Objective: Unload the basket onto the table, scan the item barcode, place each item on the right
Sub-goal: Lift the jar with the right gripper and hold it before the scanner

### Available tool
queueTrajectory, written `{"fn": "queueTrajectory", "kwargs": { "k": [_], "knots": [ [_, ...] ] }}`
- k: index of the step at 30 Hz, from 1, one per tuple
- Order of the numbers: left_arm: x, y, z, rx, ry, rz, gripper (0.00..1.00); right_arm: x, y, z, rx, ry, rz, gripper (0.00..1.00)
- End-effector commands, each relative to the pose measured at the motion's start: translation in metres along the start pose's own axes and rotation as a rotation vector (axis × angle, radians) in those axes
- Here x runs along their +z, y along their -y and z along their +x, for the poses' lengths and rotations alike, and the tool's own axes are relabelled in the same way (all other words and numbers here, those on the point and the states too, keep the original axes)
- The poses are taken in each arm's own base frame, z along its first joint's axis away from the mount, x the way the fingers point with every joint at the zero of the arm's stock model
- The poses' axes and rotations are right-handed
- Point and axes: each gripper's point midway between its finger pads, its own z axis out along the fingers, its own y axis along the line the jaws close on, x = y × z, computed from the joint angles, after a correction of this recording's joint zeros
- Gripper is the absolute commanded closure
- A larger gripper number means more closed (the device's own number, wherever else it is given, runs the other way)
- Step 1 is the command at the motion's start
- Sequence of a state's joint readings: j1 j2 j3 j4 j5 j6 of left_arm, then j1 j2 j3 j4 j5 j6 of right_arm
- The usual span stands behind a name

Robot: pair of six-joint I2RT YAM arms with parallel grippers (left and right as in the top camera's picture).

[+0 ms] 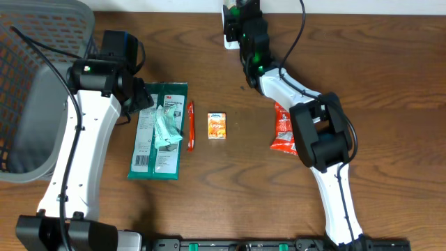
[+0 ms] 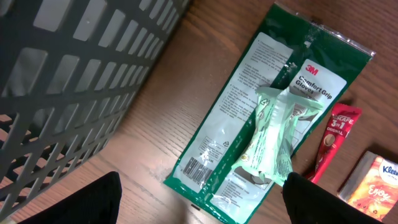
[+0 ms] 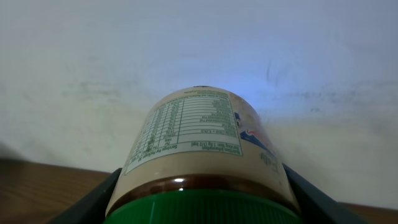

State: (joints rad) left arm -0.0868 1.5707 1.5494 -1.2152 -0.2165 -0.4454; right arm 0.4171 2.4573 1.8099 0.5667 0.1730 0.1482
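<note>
Closest to the right wrist lens is the green lid of a jar, which lies on its side between the two fingers of the right claw. The claw is clamped on it just below the lid. The jar's label shows a nutrition table turned upward and no barcode on that face, so the code is probably on a side turned away, perhaps downward on purpose. Seen from overhead, this arm reaches to the far edge of the tabletop, where a white block sits beside the claw. It may be the scanner, though I cannot tell. Holding the jar there, off the wood and facing a pale wall, fits presenting it for a read.

The left claw hangs with its fingers apart and nothing between them, over the gap between the grey basket and a green glove packet. A pale green pouch lies across that packet, with a red sachet just beside it and an orange tissue pack beyond. A red snack bag lies partly under the right arm. None of these stands between the jar and the far edge.
</note>
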Motion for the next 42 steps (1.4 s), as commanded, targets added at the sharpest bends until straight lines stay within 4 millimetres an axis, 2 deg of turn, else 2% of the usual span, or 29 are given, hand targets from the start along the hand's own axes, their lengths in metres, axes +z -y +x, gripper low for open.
{"fn": "queueTrajectory", "kwargs": {
  "k": [1, 4, 10, 15, 17, 22, 23, 24, 26, 27, 29, 31, 32, 33, 34, 35, 39, 40, 42],
  "knots": [
    [0.0, -0.004, -0.001, -0.008, 0.006, -0.017, 0.17, 0.006, 0.004, 0.004, -0.004, 0.016, -0.004, 0.99],
    [0.0, -0.004, -0.001, -0.008, 0.006, -0.017, 0.17, 0.009, 0.009, 0.017, -0.005, 0.011, 0.003, 0.99],
    [0.0, -0.004, -0.001, -0.008, 0.006, -0.017, 0.17, 0.01, 0.019, 0.016, 0.025, 0.015, 0.014, 0.99],
    [0.0, -0.004, -0.001, -0.008, 0.006, -0.017, 0.17, 0.01, 0.017, 0.01, 0.04, 0.04, -0.002, 0.99],
    [0.0, -0.004, -0.001, -0.008, 0.006, -0.017, 0.17, 0.008, 0.013, -0.01, 0.046, 0.092, -0.022, 0.99],
    [0.0, -0.004, -0.001, -0.008, 0.006, -0.017, 0.17, -0.016, -0.004, -0.1, 0.068, 0.134, -0.145, 0.99],
    [0.0, -0.004, -0.001, -0.008, 0.006, -0.017, 0.17, -0.025, -0.001, -0.119, 0.077, 0.097, -0.14, 0.99],
    [0.0, -0.004, -0.001, -0.008, 0.006, -0.017, 0.17, -0.031, 0.0, -0.127, 0.08, 0.081, -0.134, 0.99],
    [0.0, -0.004, -0.001, -0.008, 0.006, -0.017, 0.17, -0.06, 0.008, -0.155, 0.075, -0.021, -0.102, 0.99],
    [0.0, -0.004, -0.001, -0.008, 0.006, -0.017, 0.17, -0.072, 0.011, -0.161, 0.074, -0.063, -0.09, 0.99],
    [0.0, -0.004, -0.001, -0.008, 0.006, -0.017, 0.17, -0.111, 0.018, -0.175, 0.07, -0.182, -0.059, 0.99],
    [0.0, -0.004, -0.001, -0.008, 0.006, -0.017, 0.17, -0.14, 0.024, -0.176, 0.067, -0.272, -0.036, 0.99],
    [0.0, -0.004, -0.001, -0.008, 0.006, -0.017, 0.17, -0.159, 0.029, -0.173, 0.066, -0.338, -0.018, 0.99],
    [0.0, -0.004, -0.001, -0.008, 0.006, -0.017, 0.17, -0.197, 0.044, -0.168, 0.066, -0.448, 0.028, 0.99],
    [0.0, -0.004, -0.001, -0.008, 0.006, -0.017, 0.17, -0.207, 0.05, -0.165, 0.067, -0.484, 0.045, 0.99],
    [0.0, -0.004, -0.001, -0.008, 0.006, -0.017, 0.17, -0.229, 0.062, -0.157, 0.073, -0.56, 0.079, 0.99],
    [0.0, -0.004, -0.001, -0.008, 0.006, -0.017, 0.17, -0.277, 0.105, -0.13, 0.107, -0.757, 0.196, 0.99],
    [0.0, -0.004, -0.001, -0.008, 0.006, -0.017, 0.17, -0.281, 0.111, -0.126, 0.114, -0.78, 0.212, 0.99],
    [0.0, -0.004, -0.001, -0.008, 0.006, -0.017, 0.17, -0.299, 0.14, -0.104, 0.154, -0.883, 0.29, 0.99]
  ]
}}
